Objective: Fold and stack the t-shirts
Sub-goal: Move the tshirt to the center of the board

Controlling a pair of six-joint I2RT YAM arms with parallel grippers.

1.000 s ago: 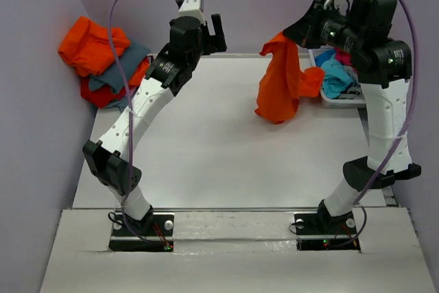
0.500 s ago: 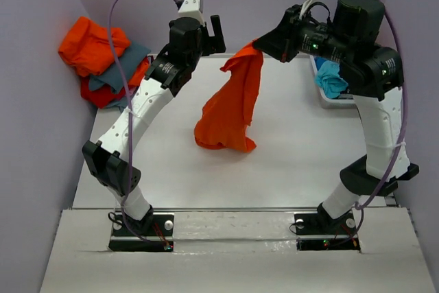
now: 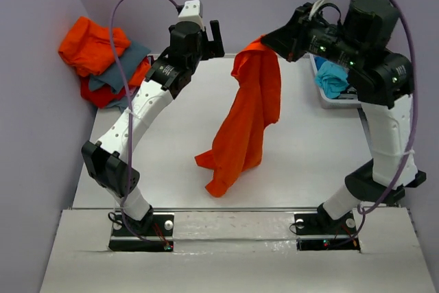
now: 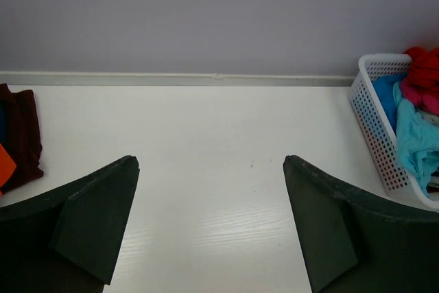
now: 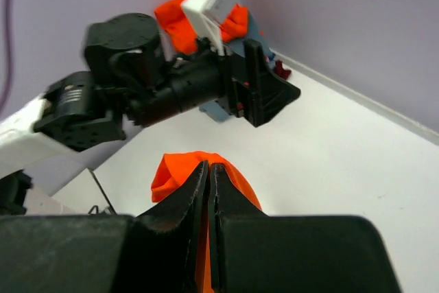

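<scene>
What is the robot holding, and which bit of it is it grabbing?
The right gripper pinches the orange t-shirt by a bunched fold at its top end; the rest hangs down. The left gripper is open and holds nothing.

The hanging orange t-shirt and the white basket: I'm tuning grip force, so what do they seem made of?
The orange t-shirt: soft matte cloth, probably knit cotton; it hangs in limp folds. The basket: white plastic, seemingly rigid; walls with rows of moulded holes.
</scene>
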